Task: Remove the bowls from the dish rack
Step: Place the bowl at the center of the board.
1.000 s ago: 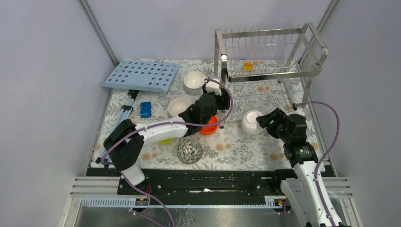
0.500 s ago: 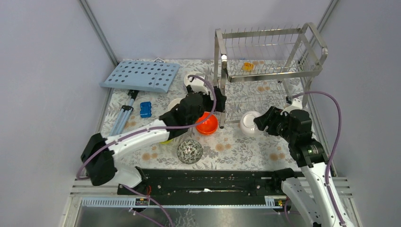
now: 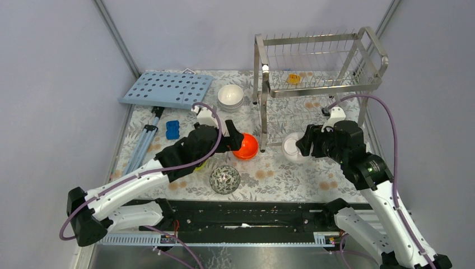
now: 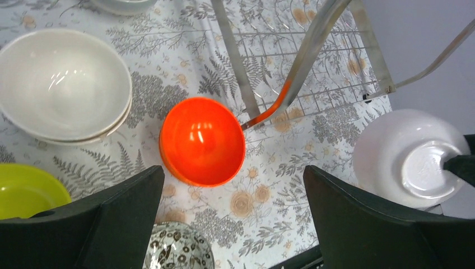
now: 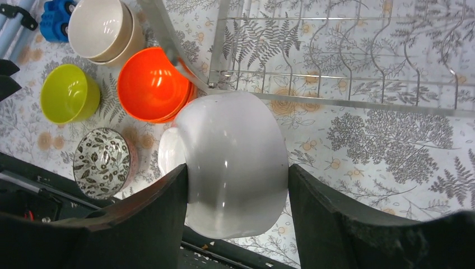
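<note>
Left of centre, a lime-green bowl (image 4: 25,188) sits beside stacked cream bowls (image 4: 61,84). Your left jaws gape wide and empty above the glossy orange-red bowl (image 4: 201,140) on the floral-patterned surface (image 4: 280,174). Your right jaws clamp a smooth round white bowl (image 5: 235,145), tipped over, just in front of the shiny steel-wire dish rack (image 3: 319,89), by its lower tier.
</note>
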`<action>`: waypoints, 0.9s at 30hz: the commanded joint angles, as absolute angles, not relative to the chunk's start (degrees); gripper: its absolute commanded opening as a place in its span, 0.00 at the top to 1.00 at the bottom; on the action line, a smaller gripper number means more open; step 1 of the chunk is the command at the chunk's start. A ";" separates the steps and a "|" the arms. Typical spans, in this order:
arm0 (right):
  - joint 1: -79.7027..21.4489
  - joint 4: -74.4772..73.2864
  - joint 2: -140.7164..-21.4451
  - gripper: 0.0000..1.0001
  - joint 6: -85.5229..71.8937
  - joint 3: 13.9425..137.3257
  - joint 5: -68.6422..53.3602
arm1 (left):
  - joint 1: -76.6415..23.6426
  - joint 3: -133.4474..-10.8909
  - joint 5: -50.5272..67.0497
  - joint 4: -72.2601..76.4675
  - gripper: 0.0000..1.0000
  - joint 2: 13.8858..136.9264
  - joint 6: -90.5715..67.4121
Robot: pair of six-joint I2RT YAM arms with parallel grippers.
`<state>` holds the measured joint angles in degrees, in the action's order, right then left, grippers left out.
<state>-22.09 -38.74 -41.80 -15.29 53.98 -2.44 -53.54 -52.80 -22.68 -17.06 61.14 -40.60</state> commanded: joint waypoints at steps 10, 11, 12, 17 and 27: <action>-32.31 -44.75 -44.72 1.00 -6.29 65.02 4.62 | -53.36 -49.87 -18.35 -20.09 0.01 55.96 -44.80; -33.03 -45.20 -45.33 1.00 -5.61 65.89 4.70 | -53.35 -49.96 -17.97 -20.13 0.01 55.78 -44.82; -33.88 -45.55 -45.83 1.00 -5.10 66.69 4.73 | -53.35 -50.07 -17.47 -20.16 0.01 55.58 -44.82; -38.38 -46.13 -48.64 1.00 -2.72 70.35 5.80 | -53.30 -50.64 -14.96 -19.95 0.01 55.06 -44.62; -50.51 -38.47 -54.18 1.00 10.61 75.01 20.28 | -52.29 -52.27 -11.61 -22.81 0.01 54.62 -45.82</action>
